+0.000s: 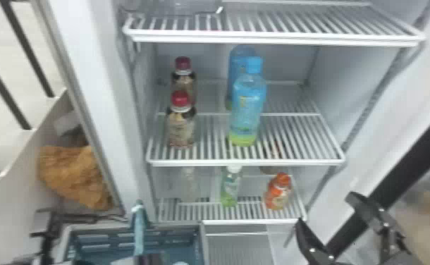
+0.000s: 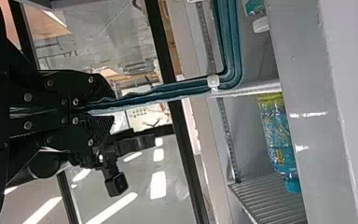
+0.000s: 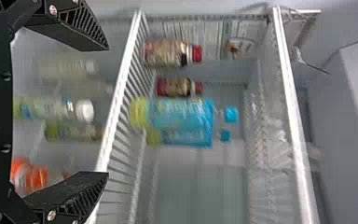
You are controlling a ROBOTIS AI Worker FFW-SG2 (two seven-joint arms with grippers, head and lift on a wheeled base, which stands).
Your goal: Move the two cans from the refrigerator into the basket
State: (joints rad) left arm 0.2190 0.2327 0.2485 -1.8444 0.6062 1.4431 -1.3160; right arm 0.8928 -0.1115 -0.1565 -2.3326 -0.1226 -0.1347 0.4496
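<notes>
The right gripper (image 1: pixel 324 208) has its black fingers (image 3: pixel 77 29) spread wide, at the upper left and lower left of the frame. Mid-frame, two blue bottles (image 3: pixel 182 114) stand on a wire shelf (image 3: pixel 116 100), with two red-capped bottles (image 3: pixel 164 53) above; a white-capped bottle (image 3: pixel 51 108) and an orange bottle (image 3: pixel 22 176) show at the left

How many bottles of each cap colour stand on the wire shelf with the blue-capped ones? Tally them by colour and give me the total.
Red-capped bottles: 2
Blue-capped bottles: 2
Total: 4
</notes>
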